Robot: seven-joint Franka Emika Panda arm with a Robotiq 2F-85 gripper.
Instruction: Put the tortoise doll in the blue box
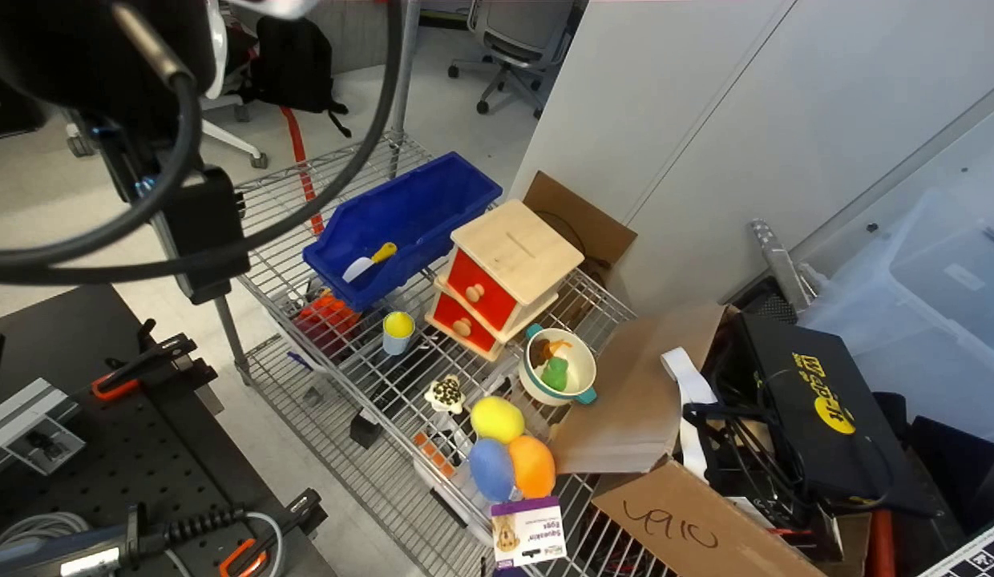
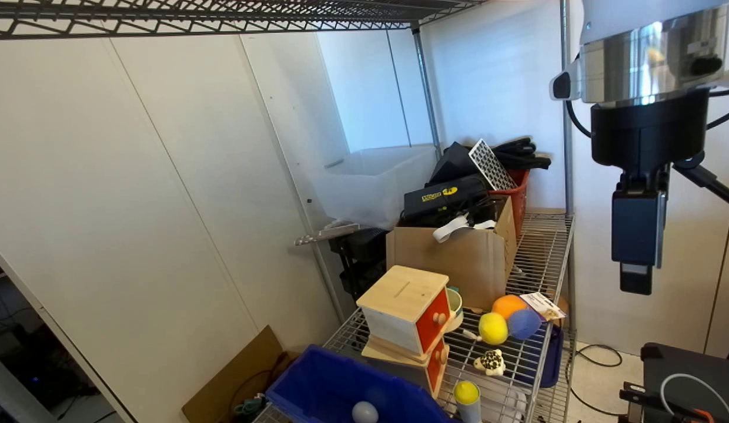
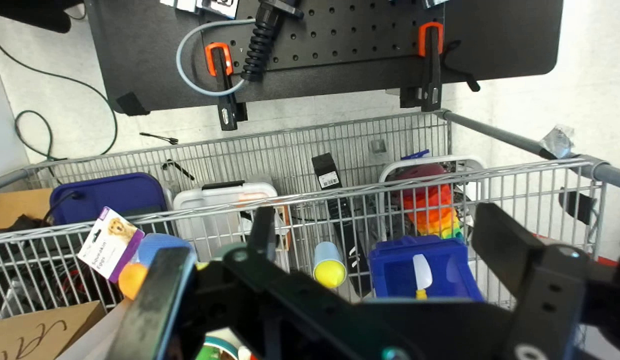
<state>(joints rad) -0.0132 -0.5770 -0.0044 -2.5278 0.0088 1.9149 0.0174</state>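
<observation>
Yellow-handled utensil [image 1: 377,256] in blue box [image 1: 421,210]

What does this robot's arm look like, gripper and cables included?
The arm shows a pale housing and a shiny silver band; the gripper is mostly black, with blocky, squared-off fingers. Thick dark cables curve across an exterior view.

In an exterior view you look steeply down on the shelf [image 1: 280,196], the arm [image 1: 88,64] close by; in an exterior view you face along the shelf, over the blue box [image 2: 326,376], the tool [image 2: 636,281] hanging near. Your wrist view looks down past the tool at shelf and tabletop [image 3: 510,35]. All three share the blue box.
</observation>
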